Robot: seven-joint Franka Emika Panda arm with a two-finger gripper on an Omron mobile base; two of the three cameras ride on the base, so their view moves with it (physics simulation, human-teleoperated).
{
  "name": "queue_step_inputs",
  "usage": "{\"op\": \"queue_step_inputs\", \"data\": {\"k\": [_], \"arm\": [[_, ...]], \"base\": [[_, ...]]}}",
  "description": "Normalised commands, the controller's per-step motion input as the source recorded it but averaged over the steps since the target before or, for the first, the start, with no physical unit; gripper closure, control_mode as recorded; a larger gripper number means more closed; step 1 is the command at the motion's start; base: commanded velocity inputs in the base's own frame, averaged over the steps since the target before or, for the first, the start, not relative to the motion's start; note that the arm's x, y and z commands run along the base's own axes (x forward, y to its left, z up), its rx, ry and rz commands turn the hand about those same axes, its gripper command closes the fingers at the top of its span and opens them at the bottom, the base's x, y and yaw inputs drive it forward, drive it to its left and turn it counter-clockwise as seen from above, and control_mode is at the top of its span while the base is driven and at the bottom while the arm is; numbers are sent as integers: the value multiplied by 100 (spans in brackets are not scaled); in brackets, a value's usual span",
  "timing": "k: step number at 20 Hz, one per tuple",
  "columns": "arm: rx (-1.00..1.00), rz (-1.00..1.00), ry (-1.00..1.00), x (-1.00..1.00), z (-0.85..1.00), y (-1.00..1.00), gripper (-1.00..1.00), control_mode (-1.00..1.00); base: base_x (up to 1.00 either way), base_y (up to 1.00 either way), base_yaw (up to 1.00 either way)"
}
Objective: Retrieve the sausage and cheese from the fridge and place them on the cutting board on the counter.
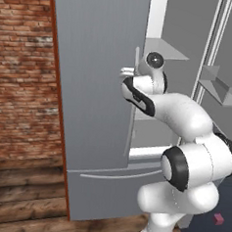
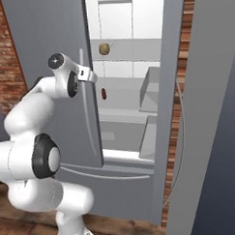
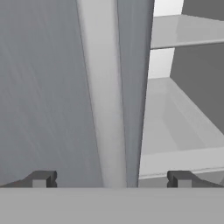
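Right base view: small dark red-brown sausage (image 2: 104,94) on the grey fridge (image 2: 73,53) shelf looks light, slick; pinch mid-length; hand (image 3: 111,179) spread at left door's handle

Fridge (image 2: 129,119) right door open; cheese (image 2: 104,48) shelved above the sausage (image 2: 104,94).

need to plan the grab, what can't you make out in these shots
- Cheese and sausage: tiny in the right base view, so their exact shape and resting shelf are unclear.
- Fridge interior: mostly hidden by the left door in the left base view.
- Claw: only the fingertips show in the hand view, astride the door handle.
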Motion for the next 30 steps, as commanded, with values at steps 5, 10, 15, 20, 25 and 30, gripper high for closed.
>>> {"op": "queue_step_inputs", "data": {"k": [5, 10, 15, 20, 25, 30], "arm": [[0, 0, 0, 57, -15, 0, -100, -100], [0, 0, 0, 57, -19, 0, 100, -100], [0, 0, 0, 47, -16, 0, 100, -100], [0, -5, 0, -7, -2, 11, 100, -100], [-2, -31, 0, -48, 0, 73, 100, -100], [-4, -38, 0, -97, 0, 82, 100, -100]], "base": [[0, 0, 0], [0, 0, 0], [0, 0, 0], [0, 0, 0], [0, 0, 0], [0, 0, 0]]}}
